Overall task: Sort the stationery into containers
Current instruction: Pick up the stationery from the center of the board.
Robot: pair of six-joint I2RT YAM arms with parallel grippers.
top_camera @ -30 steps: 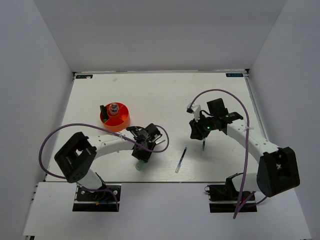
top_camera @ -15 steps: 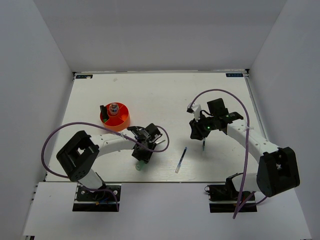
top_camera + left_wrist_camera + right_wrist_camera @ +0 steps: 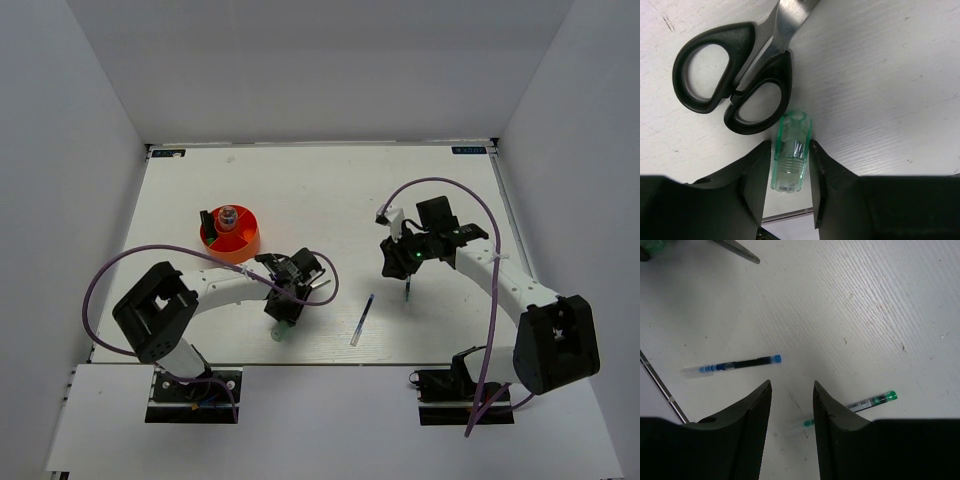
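Note:
My left gripper is low on the table, its fingers pressed to both sides of the pale green tube, which lies flat. The black-handled scissors lie just beyond the tube, touching its far end. In the top view the left gripper is right of the orange-red cup, which holds a few items. My right gripper is open and empty above the thin green pen, which runs behind its right finger. The blue pen lies to its left.
In the top view the blue pen lies between the two arms, near the table's front edge. The green pen sits just below the right gripper. White walls enclose the table on three sides.
Almost nothing has changed. The left arm's elbow has shifted very slightly; both grippers stay in place.

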